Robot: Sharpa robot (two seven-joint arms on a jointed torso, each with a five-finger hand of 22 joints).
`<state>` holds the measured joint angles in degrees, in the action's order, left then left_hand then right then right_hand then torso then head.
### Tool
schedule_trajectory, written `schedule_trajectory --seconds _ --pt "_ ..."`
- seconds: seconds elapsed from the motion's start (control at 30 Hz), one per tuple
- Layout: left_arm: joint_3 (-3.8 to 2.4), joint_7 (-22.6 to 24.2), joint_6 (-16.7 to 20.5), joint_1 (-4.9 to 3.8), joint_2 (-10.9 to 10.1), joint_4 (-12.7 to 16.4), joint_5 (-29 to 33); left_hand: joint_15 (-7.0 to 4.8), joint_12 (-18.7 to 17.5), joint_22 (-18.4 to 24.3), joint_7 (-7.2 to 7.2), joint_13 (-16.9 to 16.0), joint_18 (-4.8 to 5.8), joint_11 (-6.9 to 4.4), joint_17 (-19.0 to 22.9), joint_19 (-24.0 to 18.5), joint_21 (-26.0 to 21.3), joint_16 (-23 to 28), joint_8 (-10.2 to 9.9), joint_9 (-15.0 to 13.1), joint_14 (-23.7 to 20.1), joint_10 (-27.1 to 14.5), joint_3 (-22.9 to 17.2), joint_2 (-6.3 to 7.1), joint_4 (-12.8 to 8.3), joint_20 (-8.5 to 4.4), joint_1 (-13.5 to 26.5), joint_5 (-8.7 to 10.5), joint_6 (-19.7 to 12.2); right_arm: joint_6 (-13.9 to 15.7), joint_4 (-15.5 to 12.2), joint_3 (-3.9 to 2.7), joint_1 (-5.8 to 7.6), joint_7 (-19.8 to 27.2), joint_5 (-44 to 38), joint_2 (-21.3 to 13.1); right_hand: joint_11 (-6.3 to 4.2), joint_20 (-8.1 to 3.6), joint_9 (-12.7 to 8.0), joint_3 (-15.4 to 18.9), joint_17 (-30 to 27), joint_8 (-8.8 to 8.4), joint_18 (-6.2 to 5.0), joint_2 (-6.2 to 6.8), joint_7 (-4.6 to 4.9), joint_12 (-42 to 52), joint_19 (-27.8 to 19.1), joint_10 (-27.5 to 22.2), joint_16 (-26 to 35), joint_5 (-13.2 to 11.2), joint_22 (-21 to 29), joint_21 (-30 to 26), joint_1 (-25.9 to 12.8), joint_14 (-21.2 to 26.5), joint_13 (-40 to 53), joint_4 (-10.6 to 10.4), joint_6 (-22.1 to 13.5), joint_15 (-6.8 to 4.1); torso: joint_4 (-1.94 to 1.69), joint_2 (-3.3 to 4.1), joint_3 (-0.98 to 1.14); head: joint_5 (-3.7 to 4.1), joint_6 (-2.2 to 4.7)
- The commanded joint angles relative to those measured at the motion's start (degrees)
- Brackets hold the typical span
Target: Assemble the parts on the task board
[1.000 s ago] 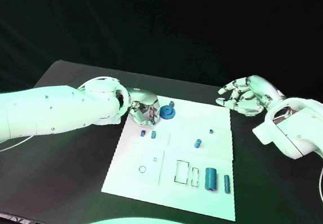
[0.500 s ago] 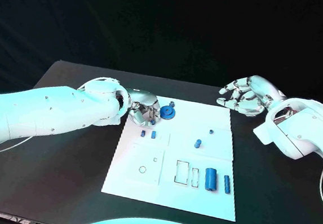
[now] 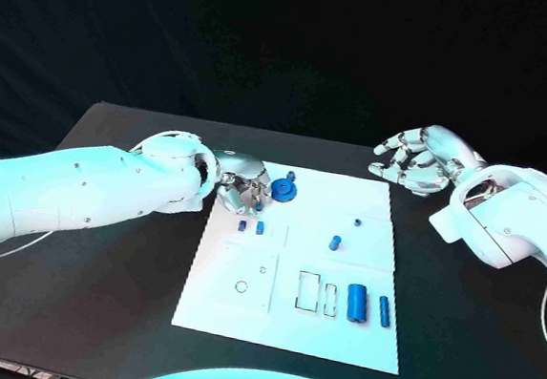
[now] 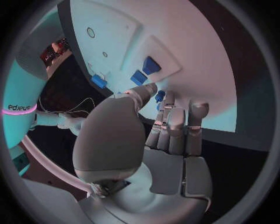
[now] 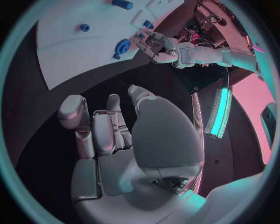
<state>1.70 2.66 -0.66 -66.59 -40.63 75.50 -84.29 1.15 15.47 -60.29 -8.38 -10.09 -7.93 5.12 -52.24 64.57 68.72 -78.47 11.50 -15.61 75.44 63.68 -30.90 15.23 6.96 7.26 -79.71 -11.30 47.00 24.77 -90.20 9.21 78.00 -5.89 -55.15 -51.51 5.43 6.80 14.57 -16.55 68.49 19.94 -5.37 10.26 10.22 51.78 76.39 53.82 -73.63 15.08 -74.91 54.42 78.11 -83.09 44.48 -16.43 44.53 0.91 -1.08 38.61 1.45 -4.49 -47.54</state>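
Hands: left hand (image 3: 242, 188) near small blue part (image 4: 160, 96) (over task board (image 3: 335, 339)); right hand (image 3: 415, 160) curled, holding nothing.

Two smooth white arms dotted with small screws end in a silver left hand (image 3: 241, 188) and right hand (image 3: 413, 162)

we see a flat white matt task board (image 3: 284, 326) on a matt black table (image 3: 104, 299); small blue parts (image 3: 357, 302) look smooth plastic; the silver left hand (image 3: 244, 185) looks metallic, glossy.
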Motion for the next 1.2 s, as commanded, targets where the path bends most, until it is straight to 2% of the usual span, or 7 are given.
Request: schedule_trajectory --seconds 0.03,0.27,0.6,0.7,0.8,1.07,1.2 --pt "-0.02 -0.61 -1.0 0.0 -0.06 -0.02 0.02 0.08 -0.37 0.1 -0.03 -0.09 0.38 -0.06 0.06 -0.38 -0.28 0.22 -0.23 0.09 -0.51 -0.46 0.5 -0.05 0.0 -0.06 0.74 0.19 -0.38 0.51 0.1 -0.01 -0.03 0.14 -0.39 0.03 -0.08 -0.08 0.01 -0.51 -0.34 0.51 -1.2 0.72 0.02 -0.62 -0.59 -0.61 0.44 0.18 -0.38 -0.91 -0.06 0.6 -0.66 -0.02 -0.43 -0.07 0.02 0.01 0.0 -0.07 0.02" --pt "-0.03 -1.34 -0.99 0.0 -0.67 -0.54 -0.11 0.42 -0.99 0.83 0.08 -0.23 0.24 0.36 0.85 -0.97 -0.94 0.45 -0.61 0.28 -1.08 -1.79 1.54 -0.14 0.32 0.12 0.55 0.12 -1.04 -1.19 0.45 0.04 -0.15 -0.76 -0.96 0.15 0.06 0.05 0.24 -1.15 -2.71 2.08 -1.71 1.08 0.13 -4.9 -1.35 -1.5 2.95 -0.23 1.49 -5.1 -0.12 1.71 -5.62 -0.02 -1.17 0.06 0.01 -0.01 0.03 -0.1 0.05" --pt "-0.7 -1.5 0.05 -0.06 -2.89 -1.14 1.68 1.79 -2.96 1.5 -0.15 0.35 0.07 2.0 3.23 -1.51 -1.67 0.98 -0.38 0.37 -2.48 -6.6 2.73 -1.43 0.36 1.3 -2.02 -0.12 -0.5 -6.47 0.88 0.17 -0.94 -1.11 -8.52 0.25 -0.1 -0.48 -0.05 -4.38 0.75 4.09 0.3 2.65 -0.12 -19.02 4.35 1.57 -0.94 -2.68 -4.15 6.78 2.71 -1.65 -19.15 0.6 0.37 -0.32 0.05 -0.07 0.06 -0.03 0.29" --pt "-1.1 -0.94 0.57 -0.19 -4.14 -0.95 5.34 1.94 -3.04 3.61 -0.94 0.64 -0.5 2.27 9.59 -3.71 -3.31 3.56 0.34 0.27 -5.99 -6.86 0.73 -1.69 -0.53 1.48 -3.72 -0.21 0.88 -7.69 1.01 0.27 -1.44 -1.01 -12.53 0.37 0.07 -0.33 -0.56 -6.51 1.05 3.78 0.41 3.6 0.02 -24.75 4.51 3.18 -1.4 -2.94 -4.78 7.35 4.37 -1.8 -23.92 1.12 1.49 -0.17 0.08 -0.04 0.07 0.05 0.37" --pt "-1.45 0.71 1.22 -0.4 -5.72 -0.58 12.71 2.03 -2.53 11.75 -2.09 0.89 -2.52 2.39 21.25 -12.42 -10.19 10.04 1.49 0.15 -13.56 -7.1 -1.68 -1.01 -1.16 1.5 -3.76 -0.12 2.55 -8.14 1.12 0.53 -1.81 -1.13 -17.17 0.41 0.18 -0.3 -1.01 -7.8 2.17 3.23 0.64 4.25 -0.11 -28.31 5.02 4.32 -2.5 -3.34 -5.63 8.87 4.88 -2.26 -26.87 1.46 2.05 -0.09 0.0 0.03 0.14 0.86 0.63" --pt "-1.81 11.57 7.02 -0.95 -10.26 1.67 48.8 2.06 0.2 14.98 -3.32 0.9 -2.66 2.74 26.02 -14.3 -14.99 18.03 2.64 0.35 -16.14 -6.17 -2.53 -1.86 -2.22 1.41 -4.05 -0.33 3.43 -8.11 1.23 0.94 -3.58 -1.44 -27.92 0.75 0.56 -0.26 -1.57 -9.14 2.5 2.39 0.65 4.98 -0.38 -32.99 4.95 3.37 -3.1 -3.94 -6.15 9.05 5.39 -2.39 -30.83 2.26 3.23 0.41 0.23 0.03 0.15 2.42 1.19" --pt "-1.82 16.86 8.61 -0.98 -11.58 3.27 62.6 2.22 0.43 15.02 -3.49 0.93 -2.62 2.86 26.37 -14.51 -15.13 18.69 2.7 0.4 -16.43 -6.28 -2.51 -2.05 -2.32 1.44 -3.86 -0.3 3.42 -8.1 1.32 0.99 -4.72 -1.85 -31.34 1.2 0.79 -0.31 -1.84 -9.26 2.69 1.8 0.67 5.19 -0.14 -34.15 4.97 3.5 -3.36 -4.62 -6.31 9.1 5.04 -2.57 -32.07 2.3 3.25 0.61 -0.08 0.09 0.01 3.12 1.48"
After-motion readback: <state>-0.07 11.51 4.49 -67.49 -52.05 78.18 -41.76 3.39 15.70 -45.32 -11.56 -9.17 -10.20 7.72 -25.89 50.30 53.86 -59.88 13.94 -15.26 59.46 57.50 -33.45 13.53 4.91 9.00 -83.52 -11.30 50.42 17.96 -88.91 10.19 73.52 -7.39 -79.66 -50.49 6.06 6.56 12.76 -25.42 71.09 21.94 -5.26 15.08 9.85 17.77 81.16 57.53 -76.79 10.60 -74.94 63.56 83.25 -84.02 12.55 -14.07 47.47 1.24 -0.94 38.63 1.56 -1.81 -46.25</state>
